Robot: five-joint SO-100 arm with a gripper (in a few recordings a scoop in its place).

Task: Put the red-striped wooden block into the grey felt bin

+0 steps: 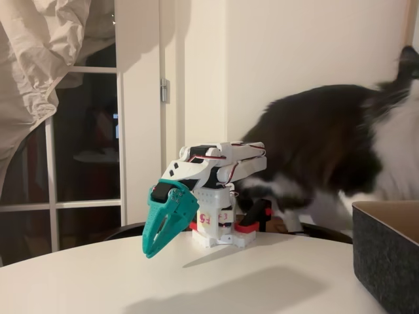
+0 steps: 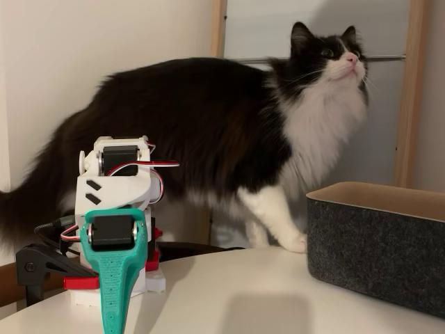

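Observation:
The arm is folded low over its white base (image 1: 219, 226) at the far side of the round white table (image 1: 196, 281). Its teal gripper (image 1: 152, 247) points down towards the tabletop with the jaws together and nothing visible between them; in the other fixed view the gripper (image 2: 111, 316) is seen edge-on. The grey felt bin (image 1: 387, 261) stands at the right edge of the table, and its tan lining shows at the rim of the bin (image 2: 375, 240). The red-striped wooden block is out of view.
A large black-and-white cat (image 2: 208, 132) stands behind the table, right behind the arm, one front paw on the table's edge near the bin's corner; the cat (image 1: 327, 150) is blurred. A red-and-black clamp (image 1: 252, 222) holds the base.

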